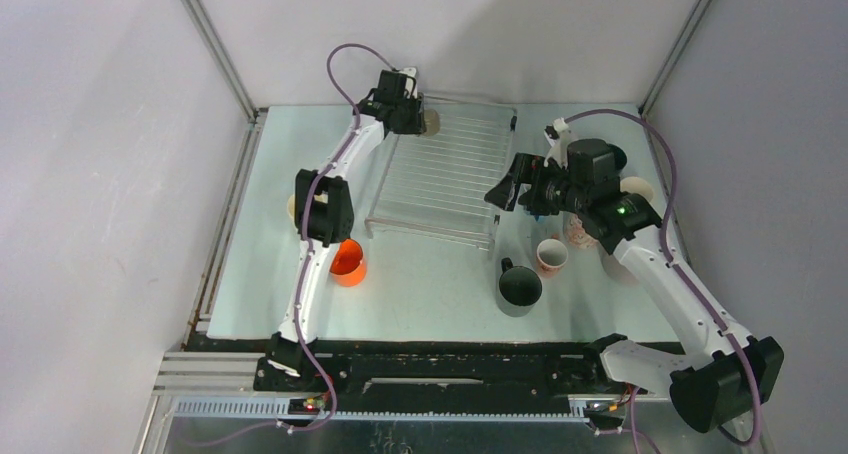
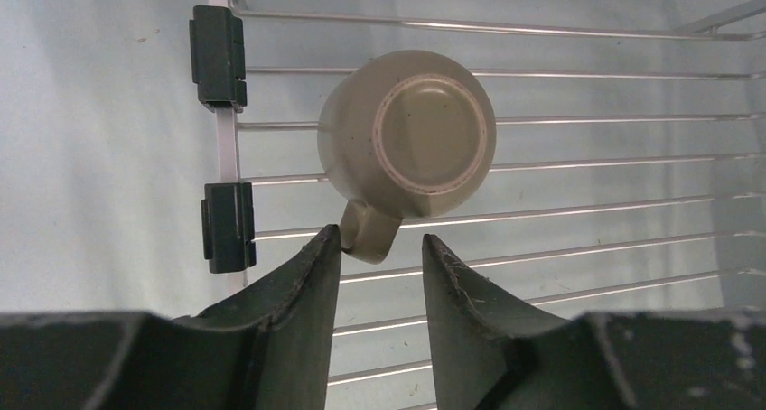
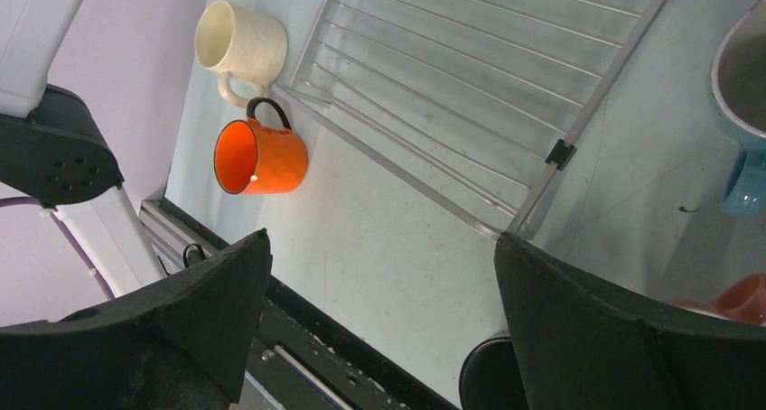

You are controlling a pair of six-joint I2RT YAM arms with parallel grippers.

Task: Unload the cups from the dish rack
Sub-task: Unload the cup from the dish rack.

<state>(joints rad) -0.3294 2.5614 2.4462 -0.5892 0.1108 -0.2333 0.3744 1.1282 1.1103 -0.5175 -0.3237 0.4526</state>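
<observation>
Black left jaws stand apart, tips flanking the handle of a grey-brown mug (image 2: 406, 135) that sits upside down at the far left corner of the dish rack (image 2: 587, 171), toward the far edge of the bench (image 1: 285, 154). It looks to be the last cup on the wires, so the step in hand is its pickup: ease forward, close on the handle, lift clear. The right jaws hang wide apart, empty, beside the rack's near right corner.
</observation>
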